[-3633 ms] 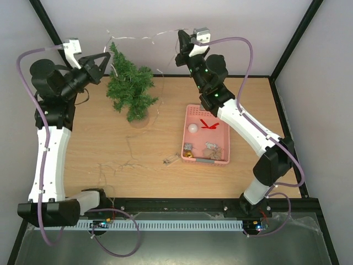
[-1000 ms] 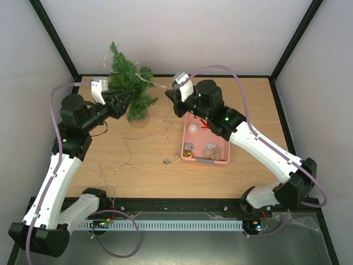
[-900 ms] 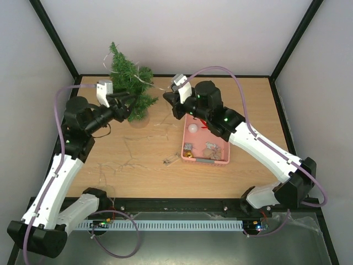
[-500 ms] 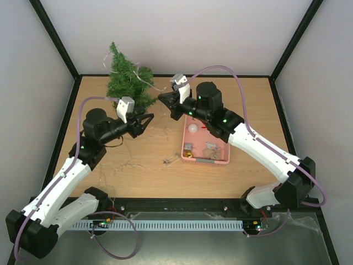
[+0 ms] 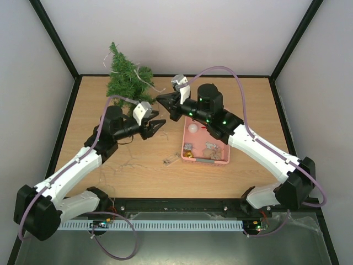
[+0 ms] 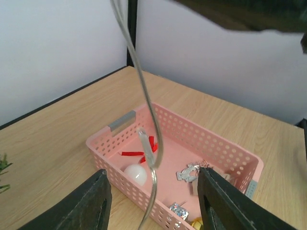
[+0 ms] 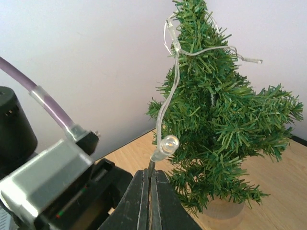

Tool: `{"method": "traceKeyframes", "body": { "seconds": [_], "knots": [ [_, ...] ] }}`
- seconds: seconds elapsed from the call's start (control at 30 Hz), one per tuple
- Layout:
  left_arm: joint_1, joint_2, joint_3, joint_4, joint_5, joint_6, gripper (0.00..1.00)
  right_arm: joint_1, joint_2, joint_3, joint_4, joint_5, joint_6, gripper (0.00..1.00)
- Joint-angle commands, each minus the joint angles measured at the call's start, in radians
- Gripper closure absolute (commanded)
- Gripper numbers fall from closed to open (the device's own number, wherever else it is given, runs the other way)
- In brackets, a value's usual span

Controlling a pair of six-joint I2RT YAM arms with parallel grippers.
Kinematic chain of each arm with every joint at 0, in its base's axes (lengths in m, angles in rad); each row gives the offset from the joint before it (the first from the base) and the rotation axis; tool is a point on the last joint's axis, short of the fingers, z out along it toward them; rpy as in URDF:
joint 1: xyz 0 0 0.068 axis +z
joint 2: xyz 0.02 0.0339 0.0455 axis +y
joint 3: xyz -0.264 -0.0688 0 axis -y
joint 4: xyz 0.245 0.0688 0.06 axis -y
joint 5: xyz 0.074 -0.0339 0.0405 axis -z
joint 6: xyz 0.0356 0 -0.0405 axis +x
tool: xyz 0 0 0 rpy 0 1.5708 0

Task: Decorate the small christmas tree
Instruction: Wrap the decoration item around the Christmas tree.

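Note:
The small christmas tree [image 5: 128, 84] stands at the table's back left; it fills the right wrist view [image 7: 220, 120]. A clear-wire light string [image 5: 144, 81] drapes from its top. My right gripper [image 5: 161, 99] is shut on that wire just below a bulb [image 7: 168, 143], right of the tree. My left gripper [image 5: 158, 126] hovers open just in front of the right one. In its own view the wire [image 6: 146, 124] hangs loose between the fingers [image 6: 96, 201] of the left gripper [image 6: 153, 175], touching neither.
A pink basket [image 5: 223, 144] sits right of centre, holding a white ball [image 6: 135, 173], a red ribbon [image 6: 139, 152] and silver ornaments [image 6: 191, 172]. More of the light wire trails over the table [image 5: 129, 160], ending at a small piece [image 5: 169, 160] near the basket.
My left arm has swung away from the tree, rightward and toward the near side, ending under the right gripper. The right gripper has edged slightly left, still holding the wire.

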Motion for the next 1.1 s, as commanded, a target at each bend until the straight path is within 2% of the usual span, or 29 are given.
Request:
{"method": "traceKeyframes", "body": {
  "seconds": [0.0, 0.07, 0.1, 0.27, 0.3, 0.37, 0.5, 0.67, 0.87, 1.07],
  "knots": [
    [-0.020, 0.023, -0.014, 0.026, 0.021, 0.126, 0.49, 0.006, -0.034, -0.009, 0.058, -0.018, 0.019, 0.98],
    [-0.021, 0.030, -0.021, 0.021, -0.006, 0.135, 0.52, 0.005, -0.035, -0.012, 0.055, -0.018, 0.015, 0.98],
    [-0.022, 0.030, -0.025, 0.022, -0.015, 0.137, 0.57, 0.006, -0.036, -0.013, 0.055, -0.017, 0.013, 0.98],
    [-0.022, -0.005, -0.041, 0.020, -0.026, 0.138, 0.96, 0.006, -0.033, -0.021, 0.053, 0.001, 0.003, 0.98],
    [-0.022, -0.014, -0.041, 0.014, -0.033, 0.134, 0.97, 0.006, -0.032, -0.021, 0.053, 0.002, 0.000, 0.98],
    [-0.022, -0.051, -0.042, 0.000, -0.054, 0.119, 0.98, 0.006, -0.030, -0.019, 0.043, 0.007, -0.013, 0.94],
    [-0.022, -0.095, -0.009, -0.087, -0.127, 0.093, 0.98, 0.006, -0.049, -0.045, 0.014, 0.071, -0.050, 0.76],
    [-0.001, -0.121, 0.108, -0.199, -0.131, 0.045, 0.97, 0.005, -0.138, -0.181, 0.058, 0.112, -0.117, 0.59],
    [0.033, -0.163, 0.189, -0.259, -0.098, -0.112, 0.98, 0.006, -0.220, -0.369, 0.164, 0.092, -0.257, 0.51],
    [0.041, -0.198, 0.219, -0.283, -0.082, -0.211, 0.98, 0.005, -0.148, -0.442, 0.276, -0.033, -0.305, 0.47]
  ]
}}
